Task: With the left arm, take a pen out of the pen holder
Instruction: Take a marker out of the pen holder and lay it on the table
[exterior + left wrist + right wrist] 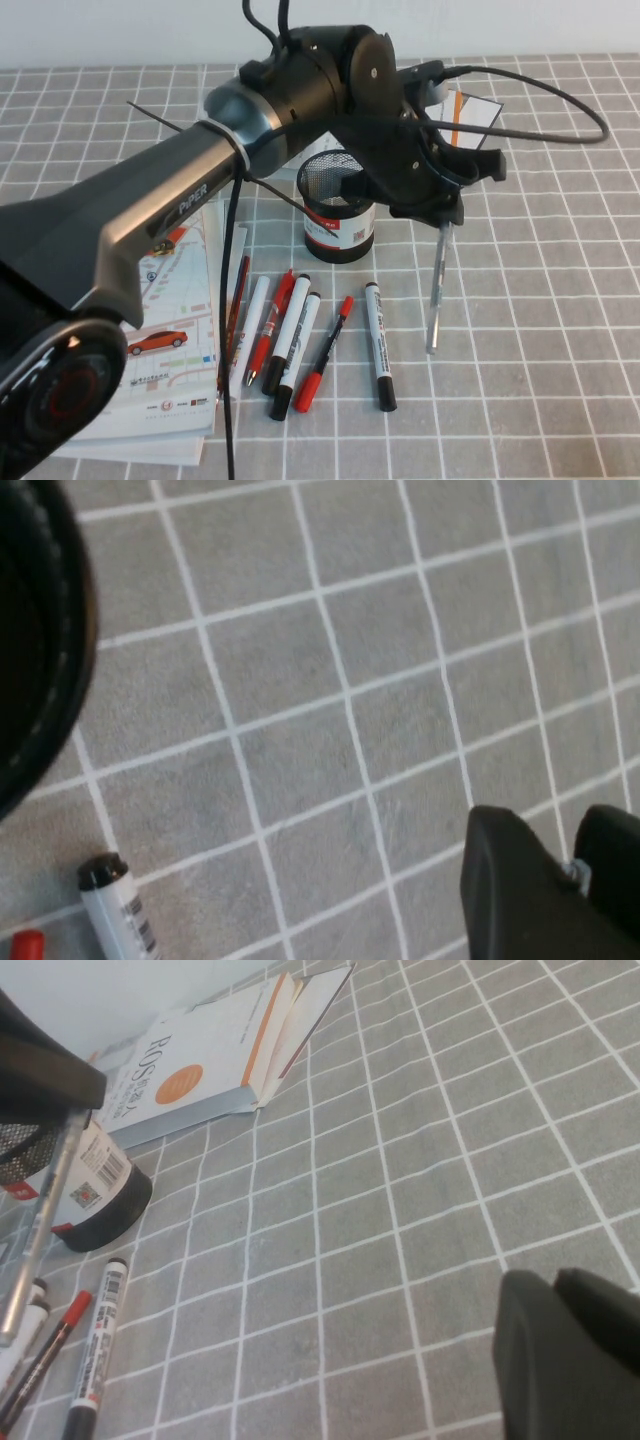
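left end effector (443, 218): just right of pen holder, above bench, clamped on top end of silver pen; wrist view shows a silver sliver between dark fingers (505, 900)
silver pen (436, 290): out of holder, hanging near upright from left end effector, lower end down by bench; contact with bench unclear
pen holder (335, 205): black mesh cup with red-and-white label round base, upright on bench, top partly hidden behind left arm (180, 200)
bench (560, 300): grey cloth with white grid
loose pens (300, 335): row lying flat in front of holder, red and black caps, close together, some touching
black marker (378, 345): right end of that row, white barrel, just left of hanging pen, apart from it
booklet (170, 340): flat on left side of bench, map and red car print, under left arm
book (478, 112): white cover, lying behind holder toward right
right end effector (565, 1355): seen only in own wrist view, low over bare bench, fingers pressed together with nothing between, well apart from holder
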Tool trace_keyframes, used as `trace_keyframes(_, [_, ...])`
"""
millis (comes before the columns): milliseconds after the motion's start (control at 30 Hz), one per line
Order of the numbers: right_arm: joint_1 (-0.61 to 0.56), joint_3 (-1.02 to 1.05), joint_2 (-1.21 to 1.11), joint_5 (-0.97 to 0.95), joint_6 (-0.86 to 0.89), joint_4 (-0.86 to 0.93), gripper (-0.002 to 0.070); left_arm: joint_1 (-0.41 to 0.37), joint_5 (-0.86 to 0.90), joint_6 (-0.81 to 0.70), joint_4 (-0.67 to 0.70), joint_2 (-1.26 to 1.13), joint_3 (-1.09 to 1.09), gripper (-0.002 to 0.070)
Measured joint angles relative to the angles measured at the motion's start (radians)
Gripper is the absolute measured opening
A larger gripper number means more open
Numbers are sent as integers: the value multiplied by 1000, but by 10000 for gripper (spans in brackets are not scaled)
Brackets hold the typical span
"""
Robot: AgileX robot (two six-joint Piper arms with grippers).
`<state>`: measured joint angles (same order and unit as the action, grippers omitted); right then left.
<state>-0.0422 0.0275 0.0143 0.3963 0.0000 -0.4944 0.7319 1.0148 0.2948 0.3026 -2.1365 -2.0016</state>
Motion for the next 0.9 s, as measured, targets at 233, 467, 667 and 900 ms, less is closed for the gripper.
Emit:
trace_keyframes(233, [0, 0, 0, 0, 0, 0, -13, -4, 22, 199, -109, -16, 0, 97])
trace_keyframes(467, [0, 0, 0, 0, -5, 0, -13, -5, 44, 294, -171, -21, 0, 97])
trace_keyframes(667, [0, 0, 0, 0, -5, 0, -13, 43, 130, 278, -365, -1, 11, 97])
trace_keyframes(900, [0, 0, 0, 0, -5, 0, -13, 65, 88, 206, -283, 124, 125, 97])
